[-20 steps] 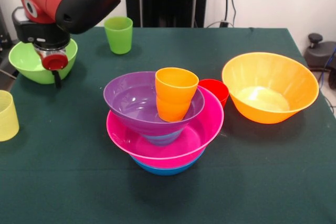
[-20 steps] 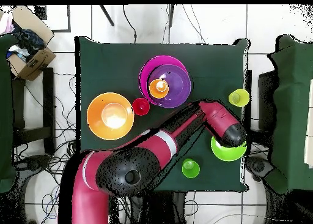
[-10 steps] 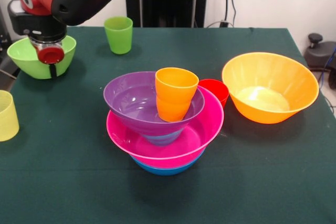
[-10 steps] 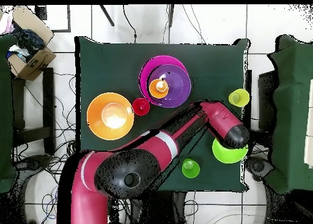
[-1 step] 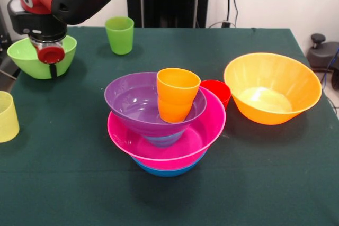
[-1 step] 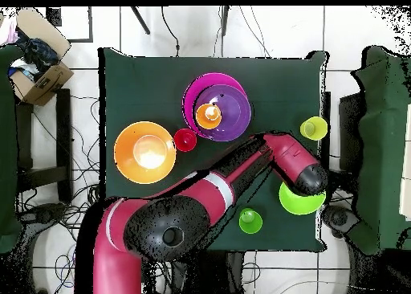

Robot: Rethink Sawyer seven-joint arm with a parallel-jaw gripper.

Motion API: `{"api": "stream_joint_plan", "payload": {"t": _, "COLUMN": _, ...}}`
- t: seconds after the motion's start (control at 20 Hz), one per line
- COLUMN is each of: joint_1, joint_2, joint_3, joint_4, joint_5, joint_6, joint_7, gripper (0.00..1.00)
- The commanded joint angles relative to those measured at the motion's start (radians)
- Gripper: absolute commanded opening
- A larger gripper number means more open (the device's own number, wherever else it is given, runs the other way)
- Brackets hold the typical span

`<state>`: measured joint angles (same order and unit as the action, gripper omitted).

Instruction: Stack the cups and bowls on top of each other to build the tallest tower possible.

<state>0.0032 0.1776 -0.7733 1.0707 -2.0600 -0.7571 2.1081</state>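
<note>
Gripper (image 5: 53, 70) hangs at the lime green bowl (image 5: 24, 59); whether it grips the rim, I cannot tell. Orange bowl (image 5: 273, 88) stands apart. Mid-table, the tower (image 5: 164, 125): blue bowl, pink bowl, purple bowl, orange cup (image 5: 176, 93).

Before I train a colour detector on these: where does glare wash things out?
Front view: a pale sheen lies on the floor of the glossy orange plastic bowl; the dark green tablecloth looks matte. Overhead view: that bowl's centre blooms near white.
</note>
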Motion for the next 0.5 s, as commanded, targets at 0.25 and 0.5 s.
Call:
{"api": "stream_joint_plan", "payload": {"t": 0.25, "joint_1": 0.070, "joint_2": 0.016, "joint_3": 0.124, "joint_4": 0.042, "joint_5": -0.003, "joint_6": 0.006, "joint_7": -0.087, "gripper": 0.00}}
{"api": "stream_joint_plan", "payload": {"t": 0.5, "joint_1": 0.126, "joint_2": 0.000, "joint_3": 0.055, "joint_4": 0.039, "joint_5": -0.034, "joint_6": -0.020, "joint_7": -0.014, "gripper": 0.00}}
